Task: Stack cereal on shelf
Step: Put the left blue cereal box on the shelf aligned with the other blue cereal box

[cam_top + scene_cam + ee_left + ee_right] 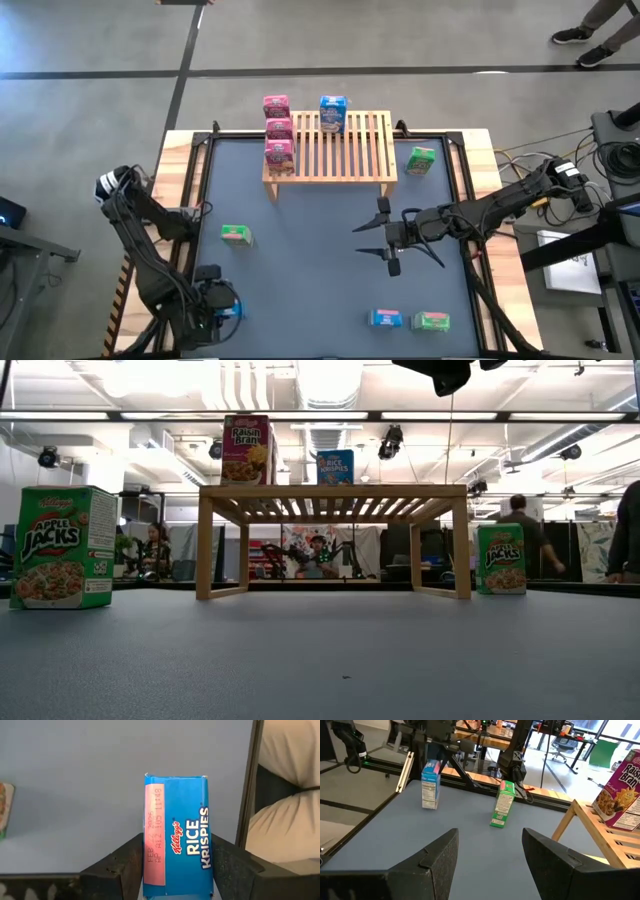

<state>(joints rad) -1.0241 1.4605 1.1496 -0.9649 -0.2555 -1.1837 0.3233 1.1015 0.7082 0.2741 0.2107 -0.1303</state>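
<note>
The wooden slatted shelf [340,148] stands at the table's far middle. Three pink boxes [277,131] stand in a row on its left end, and one blue box [333,113] stands at its far edge. Green boxes stand on the table left of the shelf [236,234] and right of it [421,160]. A blue box [386,318] and a green box [432,321] lie at the near edge. My left gripper [218,306], at the near left corner, is shut on a blue Rice Krispies box [177,837]. My right gripper [387,241] is open and empty over the table's middle. My left gripper pinches the blue box between its two fingers [125,867], on two opposite sides near its upper end [150,870]. The fingers come from above, pointing down. The box stands upright below them [430,787]; whether its lower end rests on the table I cannot tell.
Bare table lies between the shelf and the near edge. A black frame rail [205,180] runs along the table's sides. People stand in the room beyond the table [520,525].
</note>
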